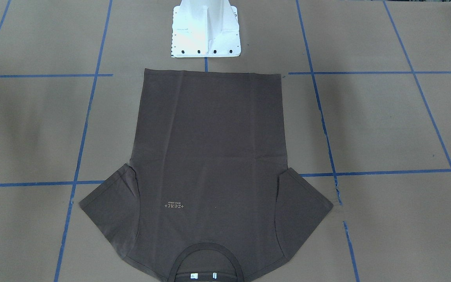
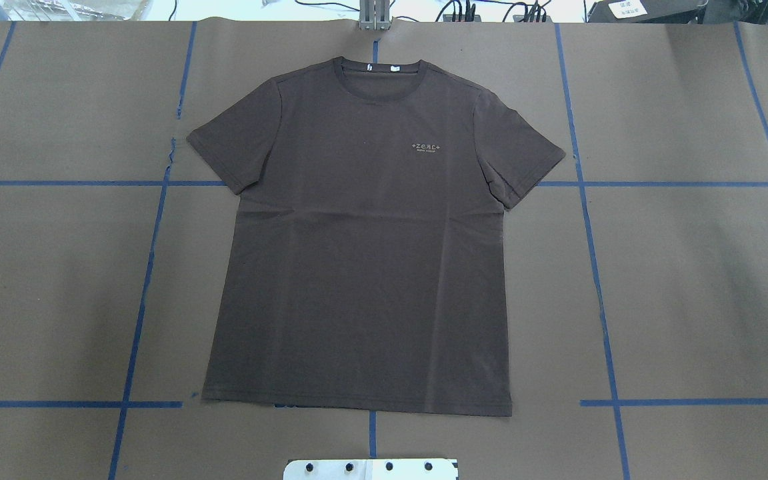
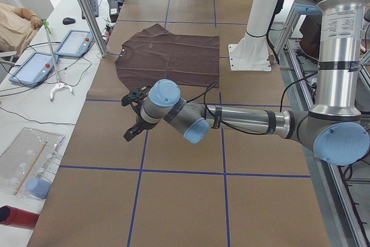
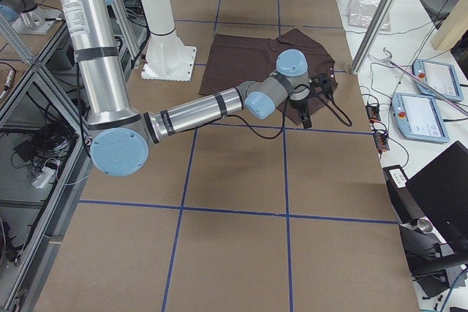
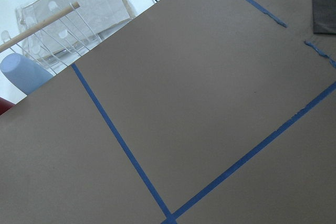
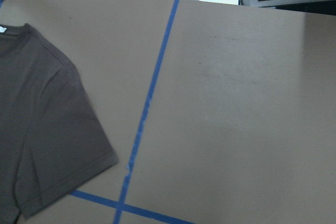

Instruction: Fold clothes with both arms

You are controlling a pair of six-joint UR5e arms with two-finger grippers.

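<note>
Brown paper-covered desk [image 2: 691, 280] gridded with blue tape lines [image 2: 597, 267], white pedestal base [image 1: 206, 31] at the robot's edge. Dark brown short-sleeved T-shirt [image 2: 364, 253] lies flat, front up, mid-desk, collar away from the base. Left hand [image 3: 128, 117] hangs over bare desk and right hand [image 4: 319, 100] by a sleeve; both are wide open.

The T-shirt [image 1: 210, 137] runs off the front view's bottom edge; its lettering [image 1: 174, 205] seems illegible.
</note>
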